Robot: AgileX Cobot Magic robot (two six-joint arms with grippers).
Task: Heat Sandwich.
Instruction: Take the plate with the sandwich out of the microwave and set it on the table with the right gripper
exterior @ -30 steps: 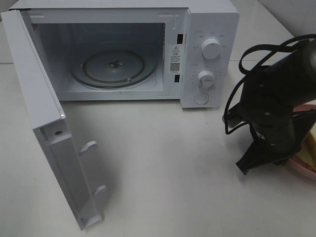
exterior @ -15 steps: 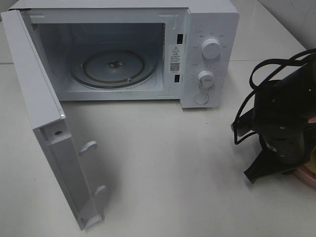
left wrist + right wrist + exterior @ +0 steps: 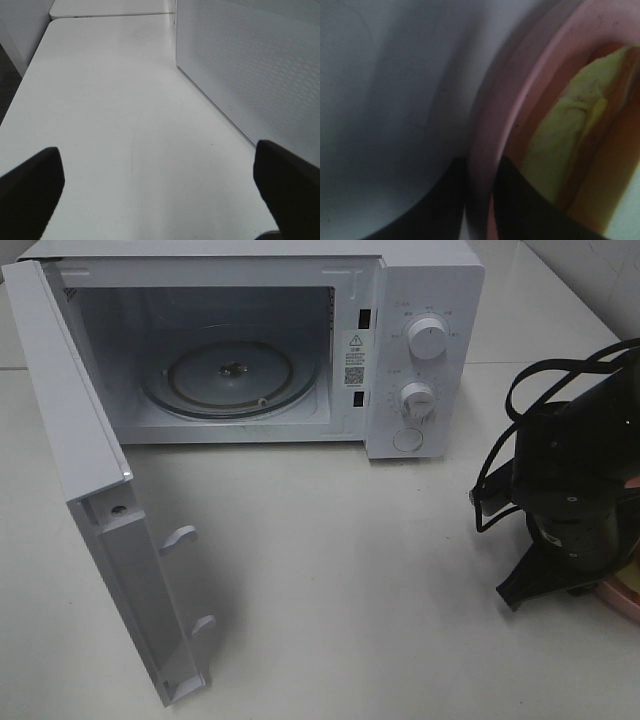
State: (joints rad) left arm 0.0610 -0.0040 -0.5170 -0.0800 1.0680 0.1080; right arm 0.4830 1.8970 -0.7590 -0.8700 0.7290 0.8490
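The sandwich, pale yellow-green over orange, lies on a round pink plate in the right wrist view. My right gripper hangs at the plate's edge, its two dark fingers a narrow gap apart with the rim showing in that gap; I cannot tell whether they touch it. In the exterior high view the right arm covers the sandwich, and only a sliver of the plate shows at the right edge. My left gripper stands open over bare table beside the microwave's side wall.
The white microwave stands at the back with its door swung wide open toward the front left. Its glass turntable has nothing on it. Black cables loop from the right arm.
The right arm has moved right, over the plate, and now covers the sandwich in the high view. Its fingers have parted slightly. The left gripper has not changed.
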